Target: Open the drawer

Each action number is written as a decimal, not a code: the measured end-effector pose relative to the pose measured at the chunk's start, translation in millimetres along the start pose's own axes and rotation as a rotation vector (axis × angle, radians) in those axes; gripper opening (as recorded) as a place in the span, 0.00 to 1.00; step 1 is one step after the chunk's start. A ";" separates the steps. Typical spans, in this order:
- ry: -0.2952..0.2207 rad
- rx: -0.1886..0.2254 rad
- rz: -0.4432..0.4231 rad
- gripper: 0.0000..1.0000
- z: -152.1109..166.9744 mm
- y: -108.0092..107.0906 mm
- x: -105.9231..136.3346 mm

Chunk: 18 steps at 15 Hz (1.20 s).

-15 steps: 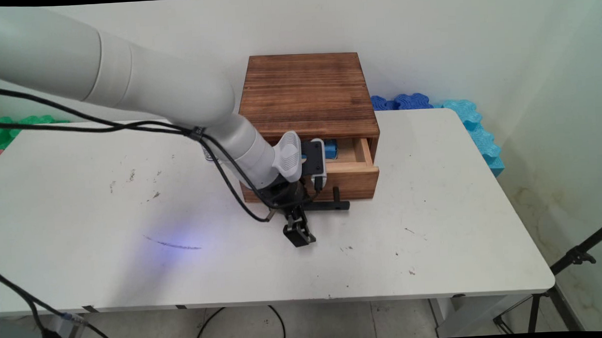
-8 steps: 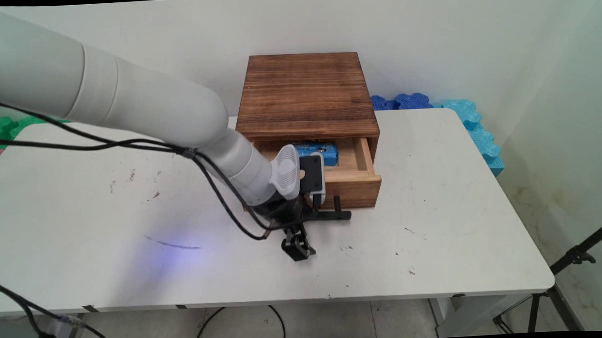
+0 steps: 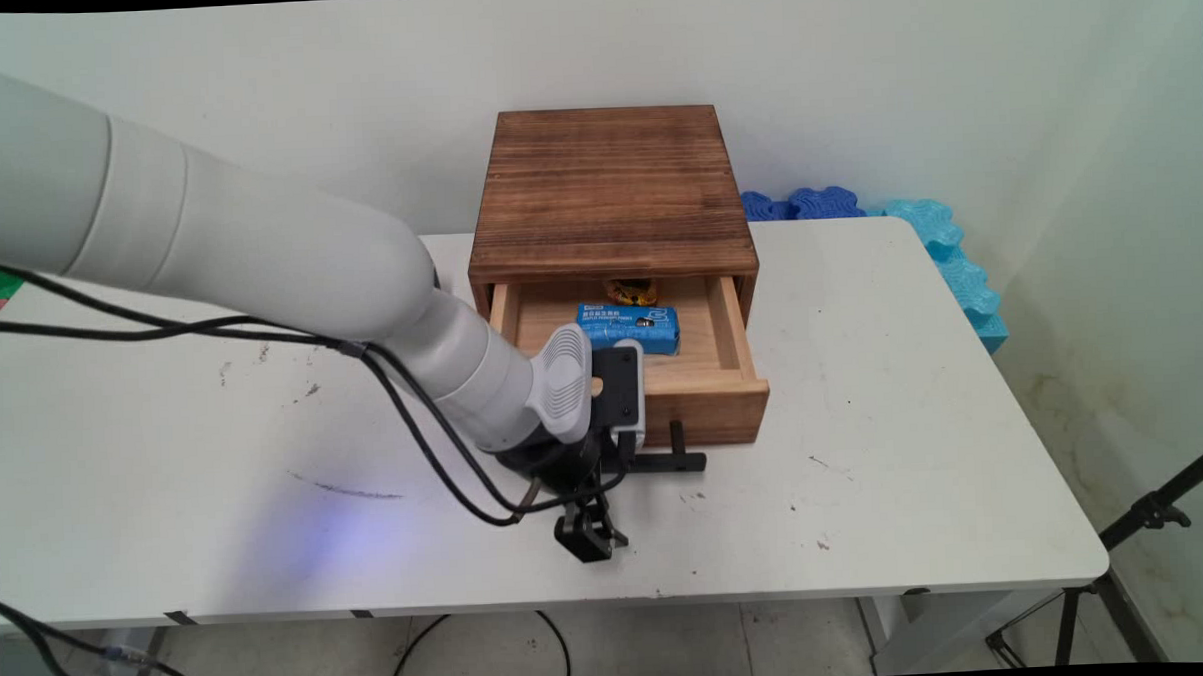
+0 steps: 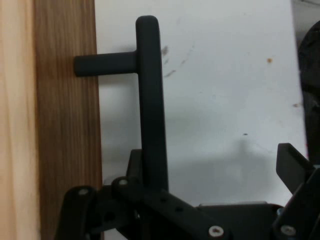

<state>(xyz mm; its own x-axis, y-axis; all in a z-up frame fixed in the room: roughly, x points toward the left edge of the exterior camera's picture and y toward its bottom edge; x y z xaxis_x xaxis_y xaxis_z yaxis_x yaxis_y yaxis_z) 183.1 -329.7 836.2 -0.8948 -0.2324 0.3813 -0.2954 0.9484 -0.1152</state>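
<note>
Pincer (image 3: 590, 533) hangs low over the white worktop (image 3: 864, 419), just in front of the drawer (image 3: 709, 414). Its fingers are spread wide, gripping nothing. One finger (image 4: 134, 162) sits right by the black handle (image 3: 666, 463); the other finger (image 4: 292, 162) is far off to the side. The drawer is pulled out of the brown wooden box (image 3: 611, 188). A blue packet (image 3: 628, 326) lies inside it, with a small yellow thing (image 3: 632, 292) behind.
</note>
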 end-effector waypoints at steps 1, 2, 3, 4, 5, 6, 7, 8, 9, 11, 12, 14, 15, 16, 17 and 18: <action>0.002 -0.003 0.002 1.00 -1.3 3.7 -0.1; 0.003 -0.004 0.004 1.00 -2.1 6.1 -0.1; 0.005 -0.007 0.006 1.00 -3.6 9.7 -0.1; 0.008 -0.012 0.008 1.00 -5.5 14.8 -0.3; 0.010 -0.015 0.010 1.00 -7.0 18.3 -0.4; 0.011 -0.018 0.011 1.00 -8.5 21.9 -0.6; 0.013 -0.022 0.012 1.00 -10.1 26.2 -1.0; 0.014 -0.026 0.014 1.00 -11.7 30.1 -1.2; 0.015 -0.030 0.014 1.00 -12.9 33.4 -1.5; 0.017 -0.037 0.015 1.00 -15.1 39.9 -2.3; 0.018 -0.040 0.015 1.00 -16.2 43.2 -2.7; 0.018 -0.045 0.016 1.00 -17.5 47.7 -3.3; 0.019 -0.048 0.015 1.00 -18.4 50.5 -3.6; 0.019 -0.051 0.015 1.00 -19.2 53.2 -3.9; 0.020 -0.054 0.015 1.00 -19.9 55.6 -4.3; 0.020 -0.057 0.015 1.00 -20.6 58.3 -4.8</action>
<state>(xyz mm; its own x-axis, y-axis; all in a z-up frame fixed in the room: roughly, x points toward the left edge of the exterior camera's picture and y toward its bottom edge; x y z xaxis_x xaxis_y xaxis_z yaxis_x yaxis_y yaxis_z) 177.0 -268.8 846.6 -0.8919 -0.2143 0.3981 -0.2620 0.9626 -0.0687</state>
